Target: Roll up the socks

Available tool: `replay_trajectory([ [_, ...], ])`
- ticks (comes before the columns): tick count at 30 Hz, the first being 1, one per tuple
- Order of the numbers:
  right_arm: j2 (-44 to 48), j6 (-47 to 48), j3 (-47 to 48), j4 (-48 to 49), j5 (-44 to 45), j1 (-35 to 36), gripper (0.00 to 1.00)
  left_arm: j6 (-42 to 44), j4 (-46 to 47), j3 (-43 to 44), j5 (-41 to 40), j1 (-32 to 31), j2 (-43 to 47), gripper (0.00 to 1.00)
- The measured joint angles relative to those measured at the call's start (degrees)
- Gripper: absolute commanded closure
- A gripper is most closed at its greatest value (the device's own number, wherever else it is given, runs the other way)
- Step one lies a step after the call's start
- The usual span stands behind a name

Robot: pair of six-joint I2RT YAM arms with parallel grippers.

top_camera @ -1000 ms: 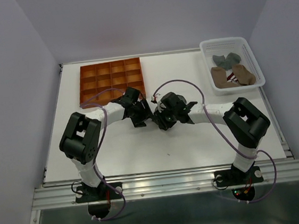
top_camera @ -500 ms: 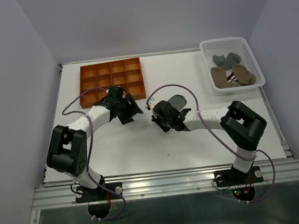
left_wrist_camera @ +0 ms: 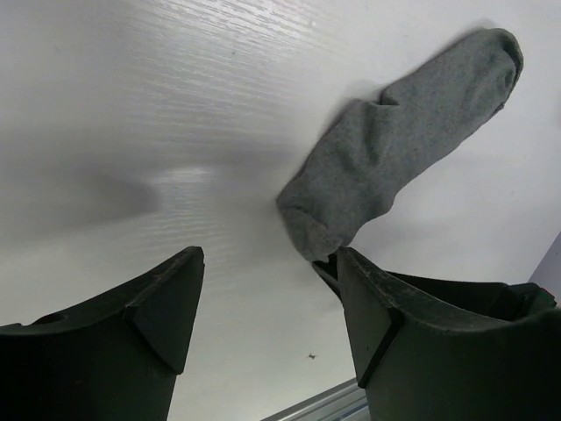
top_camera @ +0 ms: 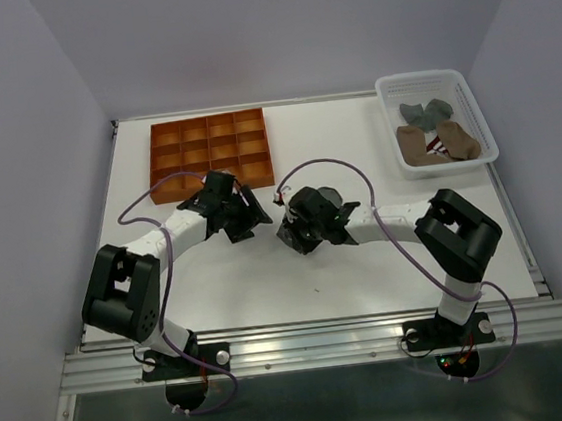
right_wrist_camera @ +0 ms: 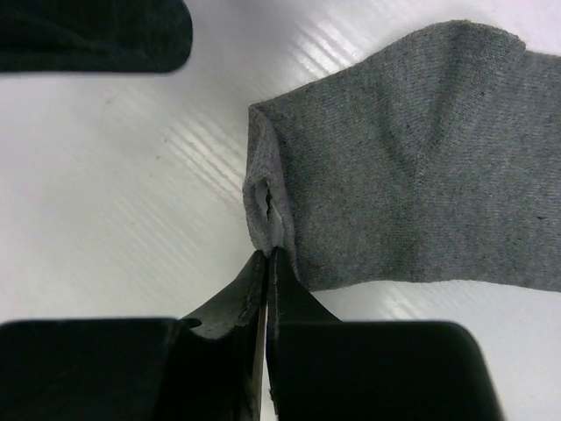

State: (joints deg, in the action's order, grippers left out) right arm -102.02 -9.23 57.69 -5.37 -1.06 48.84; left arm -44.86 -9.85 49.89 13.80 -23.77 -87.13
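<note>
Grey sock (right_wrist_camera: pixel 412 167) lies flat on table (left_wrist_camera: pixel 131 105). R gripper (right_wrist_camera: pixel 266 256) is pressed together at cuff corner; can't tell if fabric's caught. L gripper (left_wrist_camera: pixel 269 260) gapes nearby. If I pull w/ that sliver, I reckon sock slips free, no roll.

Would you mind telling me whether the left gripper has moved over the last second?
Yes. The left gripper has shifted left along the orange tray's near edge, from under its right corner towards its middle.
</note>
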Motion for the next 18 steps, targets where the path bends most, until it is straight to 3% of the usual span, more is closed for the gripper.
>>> replay_trajectory([
  [18,-3.1,-16.2,0.1,3.9,-25.6,-11.0,0.99,-0.9,1.6,-0.1,0.7,-5.8,-0.1,0.3],
])
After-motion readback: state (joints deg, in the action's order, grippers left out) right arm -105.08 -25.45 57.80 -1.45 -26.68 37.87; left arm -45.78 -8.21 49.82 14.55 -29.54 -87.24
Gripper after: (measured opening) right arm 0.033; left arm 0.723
